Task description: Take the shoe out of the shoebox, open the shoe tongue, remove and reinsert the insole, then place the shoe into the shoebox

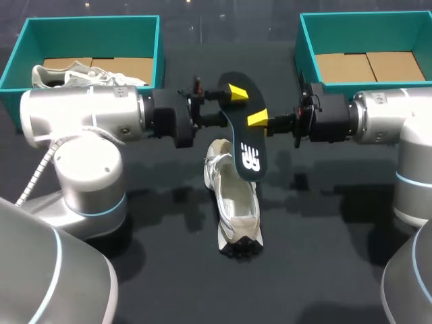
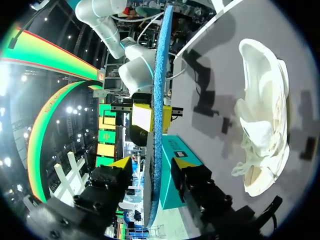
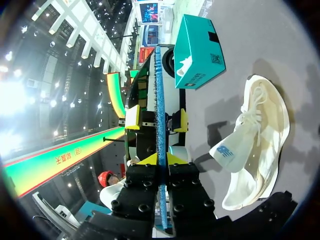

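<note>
The right claw (image 3: 161,159) pinches the dark insole (image 1: 244,135) at mid-frame, above the white shoe (image 1: 233,202) lying on the counter (image 1: 324,236). The left claw (image 2: 152,164) is spread on either side of the insole.

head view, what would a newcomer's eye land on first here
The dark insole held in mid-air over the table's middle: the right pincer is shut on it, and the left pincer stands open around it. Just beneath lies the white shoe on the black table. Teal boxes sit at the far corners, the left shoebox holding another shoe, the right shoebox showing only cardboard.
</note>
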Robot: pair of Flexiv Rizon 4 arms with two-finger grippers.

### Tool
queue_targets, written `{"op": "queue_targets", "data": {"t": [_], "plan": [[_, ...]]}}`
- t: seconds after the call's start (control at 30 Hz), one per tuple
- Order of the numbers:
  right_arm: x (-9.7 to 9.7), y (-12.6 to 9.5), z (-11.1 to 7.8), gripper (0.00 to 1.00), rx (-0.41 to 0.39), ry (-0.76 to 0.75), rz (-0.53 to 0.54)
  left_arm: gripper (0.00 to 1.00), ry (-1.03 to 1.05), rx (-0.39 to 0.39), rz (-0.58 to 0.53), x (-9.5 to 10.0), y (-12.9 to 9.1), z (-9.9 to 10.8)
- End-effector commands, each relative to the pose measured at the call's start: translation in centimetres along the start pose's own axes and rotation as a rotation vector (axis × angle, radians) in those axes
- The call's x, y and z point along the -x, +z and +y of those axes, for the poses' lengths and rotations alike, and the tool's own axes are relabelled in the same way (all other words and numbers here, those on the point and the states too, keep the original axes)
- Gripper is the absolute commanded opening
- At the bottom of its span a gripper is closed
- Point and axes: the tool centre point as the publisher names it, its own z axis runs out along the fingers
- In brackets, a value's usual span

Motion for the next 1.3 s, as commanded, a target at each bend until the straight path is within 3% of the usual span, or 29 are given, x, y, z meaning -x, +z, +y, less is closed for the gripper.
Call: {"op": "queue_targets", "data": {"t": [0.03,0.23,0.43,0.53,0.6,0.63,0.83,0.87,0.9,0.93,1.07,1.13,1.3], "plan": [[0.4,0.1,0.0,0.00,0.003,-0.001,0.012,0.48,0.002,-0.001,0.000,-0.2,0.5,-0.1],[0.5,0.1,0.1,0.00,0.007,0.001,0.019,0.49,0.014,-0.021,0.007,-0.4,0.4,-0.7],[0.6,0.0,0.2,0.00,0.007,0.002,0.021,0.38,0.023,-0.024,0.017,-0.7,0.4,-1.0],[0.6,0.0,0.3,0.00,0.005,0.003,0.021,0.24,0.024,-0.024,0.021,-0.9,0.4,-0.9],[0.6,0.0,0.3,0.00,0.005,0.004,0.021,0.05,0.025,-0.026,0.022,-0.9,0.4,-1.0],[0.6,0.0,0.3,0.00,0.006,0.004,0.022,0.00,0.026,-0.027,0.022,-0.9,0.4,-1.0],[0.8,0.0,0.4,0.00,0.004,0.011,0.030,0.00,0.035,-0.037,0.028,-1.1,0.5,-1.2],[0.9,0.0,0.4,0.25,0.005,0.012,0.031,0.00,0.036,-0.038,0.028,-1.1,0.4,-1.3],[0.9,-0.1,0.4,0.74,0.007,0.011,0.033,0.00,0.037,-0.038,0.030,-1.0,0.3,-1.3],[1.0,-0.3,0.4,1.00,0.011,0.007,0.031,0.00,0.038,-0.037,0.031,-1.0,0.2,-1.3],[1.2,-2.1,0.0,1.00,0.015,-0.084,-0.008,0.00,0.045,-0.034,0.038,-0.6,-1.0,-1.7],[1.6,-3.2,-0.3,1.00,-0.045,-0.157,-0.021,0.00,0.046,-0.031,0.039,-0.4,-1.7,-1.9],[1.6,-3.2,-0.3,1.00,-0.045,-0.157,-0.021,0.00,0.052,-0.010,0.051,-0.2,-3.5,-2.6]]}}
